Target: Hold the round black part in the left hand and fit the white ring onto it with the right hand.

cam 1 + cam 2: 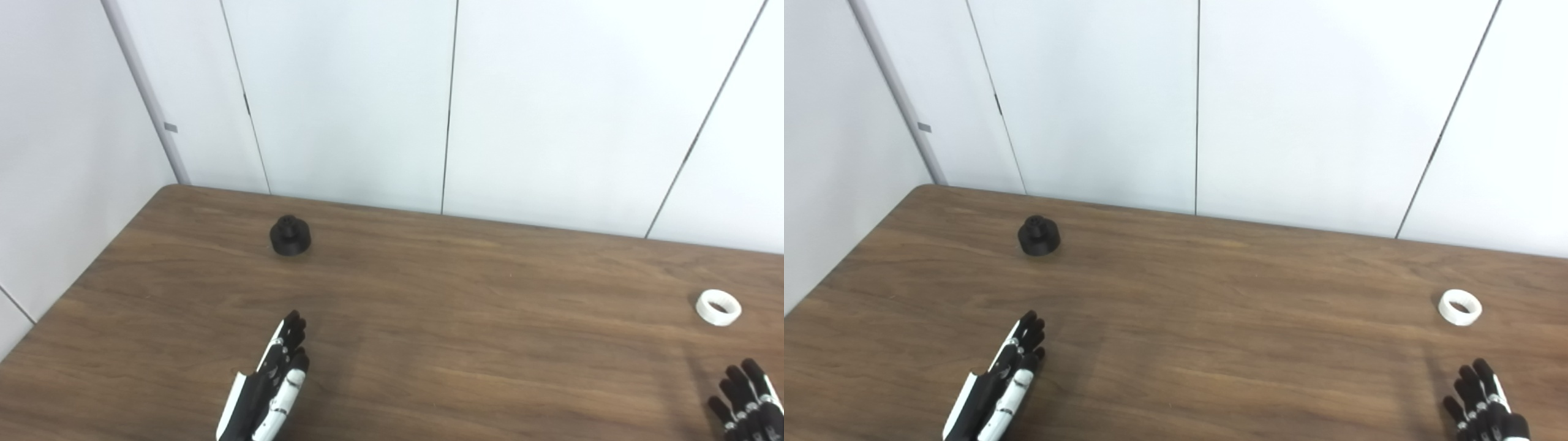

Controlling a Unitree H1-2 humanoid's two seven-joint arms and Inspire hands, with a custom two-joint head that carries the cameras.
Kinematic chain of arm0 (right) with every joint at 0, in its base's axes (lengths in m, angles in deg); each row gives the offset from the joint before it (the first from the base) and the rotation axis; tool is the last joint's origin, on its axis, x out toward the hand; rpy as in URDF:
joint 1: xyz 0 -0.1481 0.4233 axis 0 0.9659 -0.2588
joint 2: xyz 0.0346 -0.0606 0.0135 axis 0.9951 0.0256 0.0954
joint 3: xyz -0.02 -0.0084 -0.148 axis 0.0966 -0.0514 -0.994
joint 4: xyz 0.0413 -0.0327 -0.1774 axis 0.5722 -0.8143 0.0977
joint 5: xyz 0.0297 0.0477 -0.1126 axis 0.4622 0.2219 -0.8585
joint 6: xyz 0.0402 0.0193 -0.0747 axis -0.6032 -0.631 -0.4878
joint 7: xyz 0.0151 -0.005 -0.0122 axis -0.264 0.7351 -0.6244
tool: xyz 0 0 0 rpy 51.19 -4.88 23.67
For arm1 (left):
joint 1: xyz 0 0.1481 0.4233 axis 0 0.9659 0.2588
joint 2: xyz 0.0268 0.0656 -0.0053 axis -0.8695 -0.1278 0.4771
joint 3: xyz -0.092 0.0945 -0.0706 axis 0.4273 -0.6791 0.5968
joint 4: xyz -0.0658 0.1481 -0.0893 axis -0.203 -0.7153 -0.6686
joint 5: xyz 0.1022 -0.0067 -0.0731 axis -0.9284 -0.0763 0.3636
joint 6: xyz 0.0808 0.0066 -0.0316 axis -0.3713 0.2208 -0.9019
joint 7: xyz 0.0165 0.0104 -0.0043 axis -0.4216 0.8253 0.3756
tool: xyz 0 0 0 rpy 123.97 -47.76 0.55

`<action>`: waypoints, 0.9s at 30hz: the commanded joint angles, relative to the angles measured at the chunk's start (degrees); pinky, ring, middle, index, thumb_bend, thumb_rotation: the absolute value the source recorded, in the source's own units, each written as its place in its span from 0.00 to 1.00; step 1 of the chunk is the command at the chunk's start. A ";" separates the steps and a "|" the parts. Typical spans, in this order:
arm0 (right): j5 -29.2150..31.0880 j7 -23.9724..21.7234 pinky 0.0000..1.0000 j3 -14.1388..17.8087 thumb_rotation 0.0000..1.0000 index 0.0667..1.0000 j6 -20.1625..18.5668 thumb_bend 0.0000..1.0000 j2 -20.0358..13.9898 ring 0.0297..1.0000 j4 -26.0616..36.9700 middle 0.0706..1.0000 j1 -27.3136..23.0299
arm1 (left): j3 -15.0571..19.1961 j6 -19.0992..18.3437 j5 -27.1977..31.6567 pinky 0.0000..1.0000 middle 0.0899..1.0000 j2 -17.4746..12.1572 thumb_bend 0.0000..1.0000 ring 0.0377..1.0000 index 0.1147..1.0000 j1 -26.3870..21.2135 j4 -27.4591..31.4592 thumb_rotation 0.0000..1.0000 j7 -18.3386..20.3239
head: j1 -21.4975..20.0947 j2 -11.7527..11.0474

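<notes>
The round black part (290, 236) stands upright on the brown table (429, 306), far left of centre, with a small knob on top. The white ring (718, 307) lies flat near the table's right side. My left hand (269, 383) hovers low at the front, well short of the black part, its fingers straight and holding nothing. Only the fingers of my right hand (748, 401) show at the bottom right corner, spread apart and empty, a short way in front of the ring.
White wall panels (392, 104) rise right behind the table's far edge. The table's left edge (79, 275) runs diagonally beside the black part. Bare wood lies between the two objects.
</notes>
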 commanded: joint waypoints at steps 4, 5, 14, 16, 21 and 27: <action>-0.60 0.45 1.00 -0.47 1.00 0.98 0.82 0.47 1.23 0.98 -2.57 0.98 -0.01 | 2.13 -4.38 -4.34 0.93 0.97 -0.35 0.59 0.97 1.00 -1.45 4.57 0.43 -1.11 | -0.11 0.35; -0.82 0.50 1.00 -0.53 1.00 0.97 0.81 0.47 1.25 0.99 -2.54 0.98 -0.02 | 2.62 -5.48 -5.03 0.93 0.97 -0.29 0.66 0.96 0.99 -1.69 5.52 0.40 -1.44 | -0.11 0.35; -1.66 0.91 1.00 -0.59 1.00 0.97 1.01 0.47 2.08 0.98 -2.76 0.98 0.07 | 8.65 -14.32 -11.70 0.91 0.94 -3.30 0.88 0.94 0.94 -6.85 12.17 0.30 -2.62 | -0.35 0.67; -1.49 0.97 1.00 -0.43 1.00 0.97 1.05 0.47 2.22 0.98 -2.82 0.98 0.08 | 9.76 -16.17 -14.02 0.93 0.93 -4.46 0.89 0.95 0.94 -8.61 13.50 0.27 -2.56 | -0.34 0.73; -1.90 1.08 1.00 -0.24 1.00 0.97 1.38 0.49 2.25 0.98 -3.12 0.97 0.25 | 10.90 -21.21 -19.94 0.97 0.93 -7.65 0.90 0.96 0.93 -12.47 15.27 0.24 -1.71 | -0.42 0.95; -1.99 0.93 1.00 -0.24 1.00 0.97 1.55 0.49 2.14 0.98 -2.94 0.97 0.45 | 10.61 -27.57 -27.94 0.89 0.93 -12.43 0.90 0.92 0.92 -16.95 14.23 0.31 0.53 | -0.59 1.25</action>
